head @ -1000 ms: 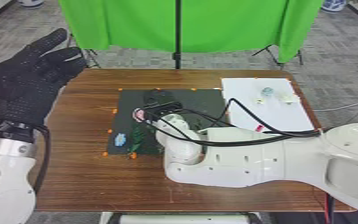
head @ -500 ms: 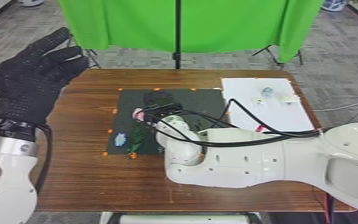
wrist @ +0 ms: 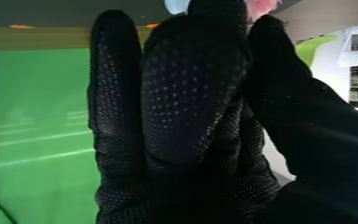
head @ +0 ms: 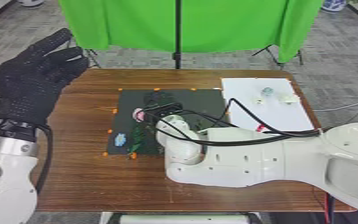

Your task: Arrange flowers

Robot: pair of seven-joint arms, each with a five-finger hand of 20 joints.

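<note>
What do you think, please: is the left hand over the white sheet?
No, the left hand is at the left of the table, while the white sheet lies toward its right.

Soft, bright light leaves pale glare streaks on green cloth (wrist: 33, 100).

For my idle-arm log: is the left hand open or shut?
Open: the left hand has its fingers loosely extended, curled round nothing.
</note>
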